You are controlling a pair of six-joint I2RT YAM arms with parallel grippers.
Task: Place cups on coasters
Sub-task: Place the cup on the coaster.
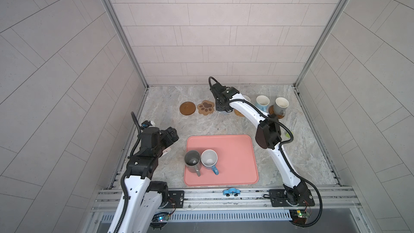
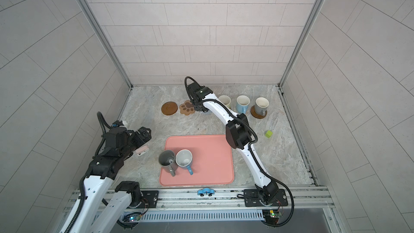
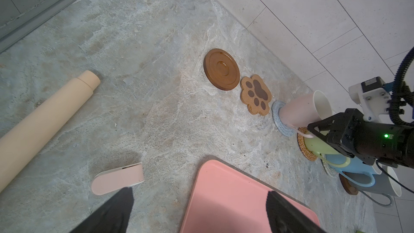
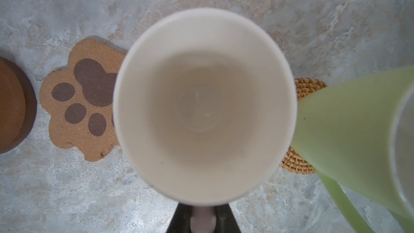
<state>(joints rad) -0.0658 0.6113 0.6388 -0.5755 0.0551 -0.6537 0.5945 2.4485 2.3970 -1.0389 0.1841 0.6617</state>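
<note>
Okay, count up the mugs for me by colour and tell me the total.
dark grey mug: 1
blue mugs: 2
pale pink mug: 1
light green mug: 1
lighter grey mug: 1
total: 6

Six mugs. Two stand on the tray: a dark grey mug (image 1: 192, 159) and a blue mug (image 1: 209, 158). Four stand in the far row: a pale pink mug (image 3: 300, 110), a light green mug (image 3: 318, 146), a light blue mug (image 1: 262, 103) and a grey-brown mug (image 1: 281, 105).

Six coasters, all in that far row, from left to right:
- an empty wooden disc (image 1: 187, 108)
- a paw-print coaster (image 1: 205, 106)
- a knit coaster (image 3: 277, 117)
- a rattan coaster (image 4: 309, 88)
- a clear patterned coaster (image 3: 329, 171)
- a second wooden disc (image 2: 257, 115)

There is one of each of these:
- pink tray (image 1: 235, 153)
- green cube (image 2: 268, 134)
- small pink oval case (image 3: 117, 178)
- beige tube (image 3: 44, 122)
- blue toy car (image 1: 231, 191)
</note>
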